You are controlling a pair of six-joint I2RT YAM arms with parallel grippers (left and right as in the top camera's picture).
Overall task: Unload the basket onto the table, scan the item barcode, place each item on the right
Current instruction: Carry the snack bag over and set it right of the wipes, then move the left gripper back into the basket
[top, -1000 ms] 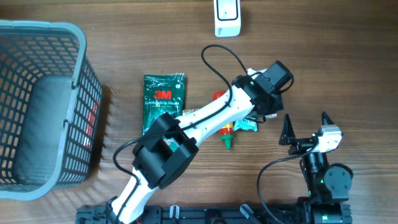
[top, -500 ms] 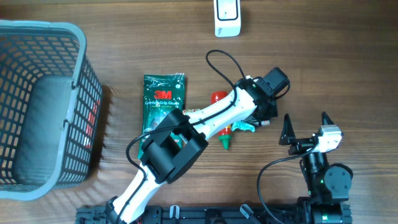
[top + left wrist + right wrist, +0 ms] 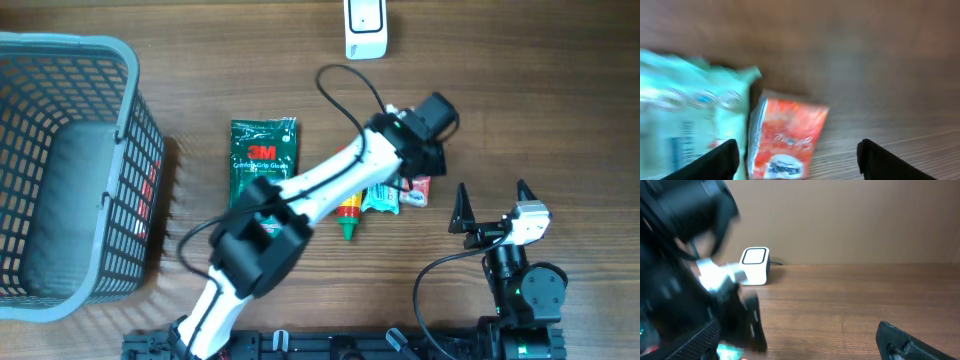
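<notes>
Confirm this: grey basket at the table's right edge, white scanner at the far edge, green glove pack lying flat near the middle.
Wrong on the basket: the overhead view shows the grey basket at the left edge of the table. The white scanner is at the far edge and the green glove pack lies flat near the middle.

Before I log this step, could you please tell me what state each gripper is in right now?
Left gripper: open, gripping nothing; an orange-red packet lies on the table beneath it.
Right gripper: open, empty.
</notes>
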